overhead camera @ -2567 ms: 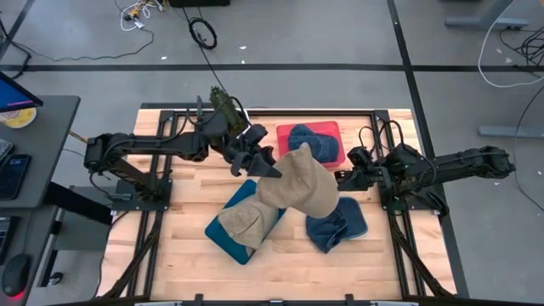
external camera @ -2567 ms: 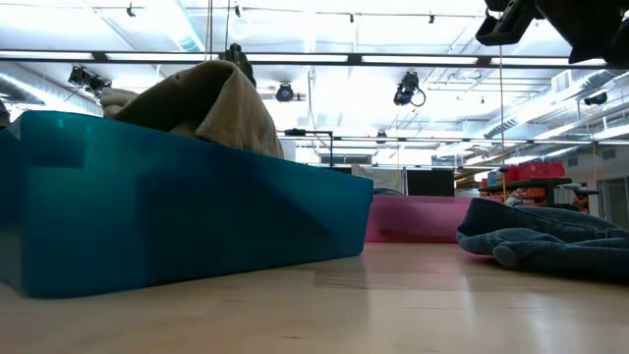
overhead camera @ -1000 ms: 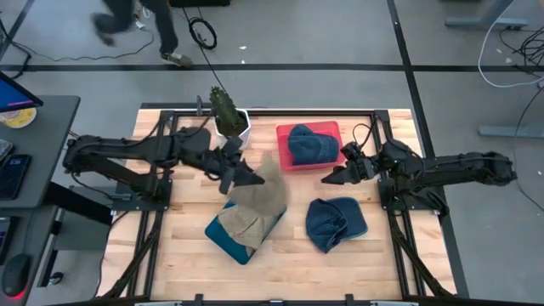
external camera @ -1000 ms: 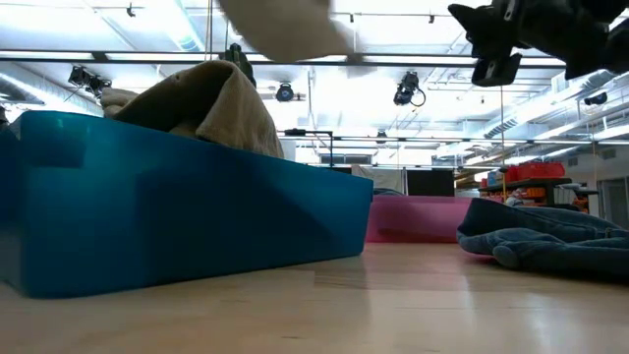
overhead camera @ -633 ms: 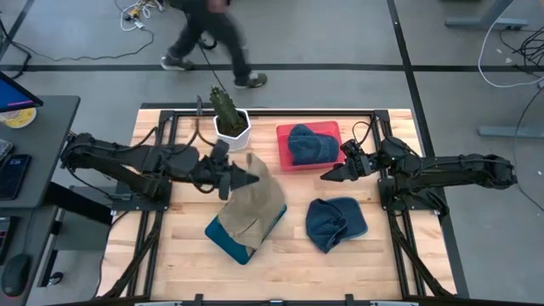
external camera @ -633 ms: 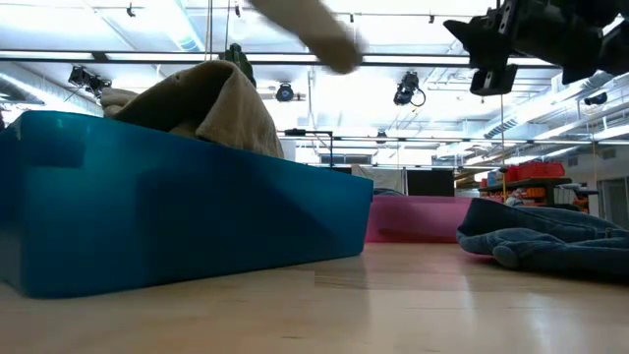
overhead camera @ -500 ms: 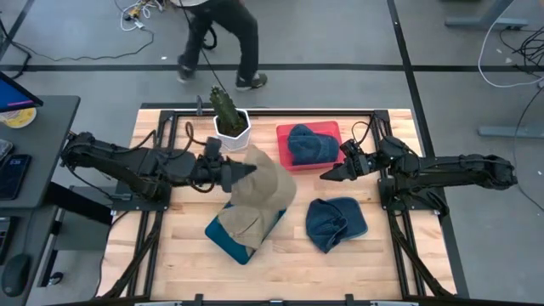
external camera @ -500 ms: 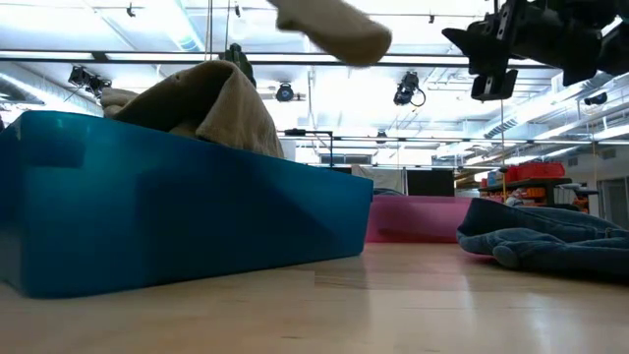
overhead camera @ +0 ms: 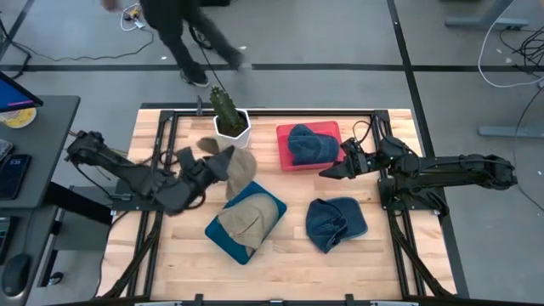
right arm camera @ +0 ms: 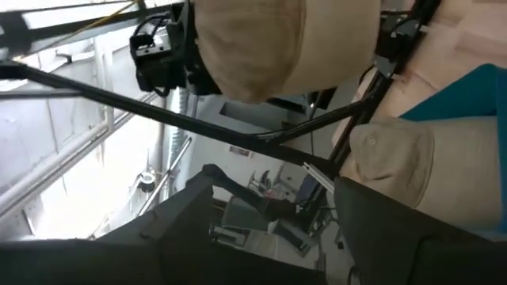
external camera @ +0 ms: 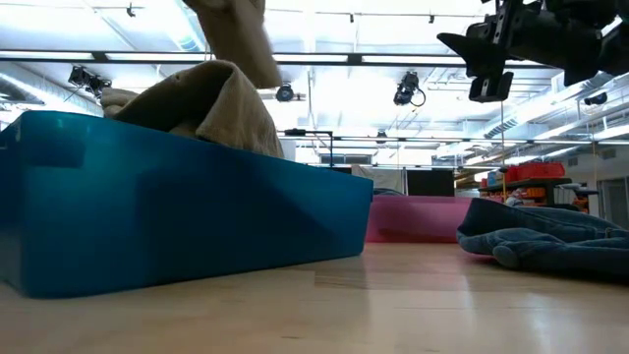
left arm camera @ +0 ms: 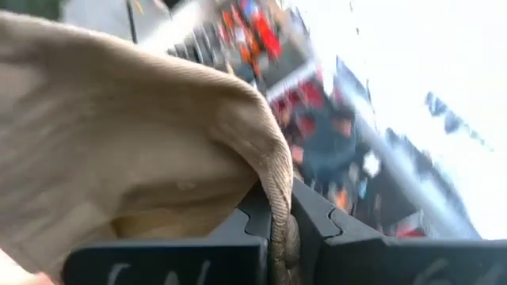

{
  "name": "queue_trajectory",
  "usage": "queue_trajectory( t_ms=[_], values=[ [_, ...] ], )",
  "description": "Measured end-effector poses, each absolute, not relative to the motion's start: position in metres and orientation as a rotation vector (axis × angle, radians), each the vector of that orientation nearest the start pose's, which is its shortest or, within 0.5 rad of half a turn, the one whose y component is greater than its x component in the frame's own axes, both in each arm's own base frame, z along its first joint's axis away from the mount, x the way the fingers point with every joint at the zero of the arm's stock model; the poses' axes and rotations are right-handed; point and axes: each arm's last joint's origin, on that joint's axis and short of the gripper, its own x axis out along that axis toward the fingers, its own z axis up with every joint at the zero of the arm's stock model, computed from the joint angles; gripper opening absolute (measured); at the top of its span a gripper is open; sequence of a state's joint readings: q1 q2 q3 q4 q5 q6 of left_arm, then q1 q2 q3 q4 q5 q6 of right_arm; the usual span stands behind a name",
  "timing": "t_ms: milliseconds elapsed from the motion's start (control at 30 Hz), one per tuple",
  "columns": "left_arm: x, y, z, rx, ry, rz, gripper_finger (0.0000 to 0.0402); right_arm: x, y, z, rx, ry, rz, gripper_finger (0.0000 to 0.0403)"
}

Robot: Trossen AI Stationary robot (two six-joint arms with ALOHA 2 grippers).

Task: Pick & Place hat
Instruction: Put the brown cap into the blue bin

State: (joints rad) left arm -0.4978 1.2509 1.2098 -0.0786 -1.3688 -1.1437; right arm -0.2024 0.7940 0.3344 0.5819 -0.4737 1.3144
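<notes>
A tan hat [overhead camera: 240, 167] is up in the air over the far left of the blue bin [overhead camera: 223, 238], with my left gripper [overhead camera: 221, 161] shut on it; in the low view the tan hat [external camera: 234, 34] shows high above the bin. A second tan hat [overhead camera: 248, 219] lies in the blue bin. One blue hat [overhead camera: 310, 143] sits in the red bin [overhead camera: 282, 136]. Another blue hat [overhead camera: 337, 223] lies on the table. My right gripper [overhead camera: 328, 172] hovers open beside the red bin, holding nothing. My left gripper pinches the tan hat's thick rim edge [left arm camera: 279, 226] between its two fingers. The fingers come from the table's left, slanting toward the far right. The hat's body [left arm camera: 119, 150] spreads out beyond the fingers, lifted clear of the bin and the table.
A potted plant [overhead camera: 228, 117] stands at the far edge, just behind the held hat. The red bin sits to its right. A person [overhead camera: 174, 34] walks on the floor beyond the table. Bare wood [overhead camera: 289, 268] lies along the near edge.
My left gripper has drawn back toward the table's left and far edge, its arm folding. The tan hat has swung with it from over the bin's middle to the bin's far left, staying clear. The person behind has walked on.
</notes>
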Motion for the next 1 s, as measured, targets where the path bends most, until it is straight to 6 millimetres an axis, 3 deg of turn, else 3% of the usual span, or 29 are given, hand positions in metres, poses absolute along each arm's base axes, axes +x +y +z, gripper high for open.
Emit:
queue_trajectory(
  t_ms=[233, 667, 800, 1000],
  values=[
    [0.271, -0.117, 0.375, -1.014, -0.590, 0.937, 0.0021, 0.173, -0.022, 0.249, 1.199, 0.068, 0.324, 0.0265],
    [0.333, -0.137, 0.319, -1.154, -0.708, 0.937, 0.0021, 0.173, -0.020, 0.239, 1.077, 0.185, 0.337, 0.0265],
    [0.338, -0.148, 0.307, -1.153, -0.690, 0.920, 0.0021, 0.173, -0.019, 0.237, 1.070, 0.201, 0.339, 0.0265],
    [0.331, -0.166, 0.305, -1.163, -0.656, 0.877, 0.0021, 0.173, -0.019, 0.237, 1.070, 0.202, 0.339, 0.0265]
  ],
)
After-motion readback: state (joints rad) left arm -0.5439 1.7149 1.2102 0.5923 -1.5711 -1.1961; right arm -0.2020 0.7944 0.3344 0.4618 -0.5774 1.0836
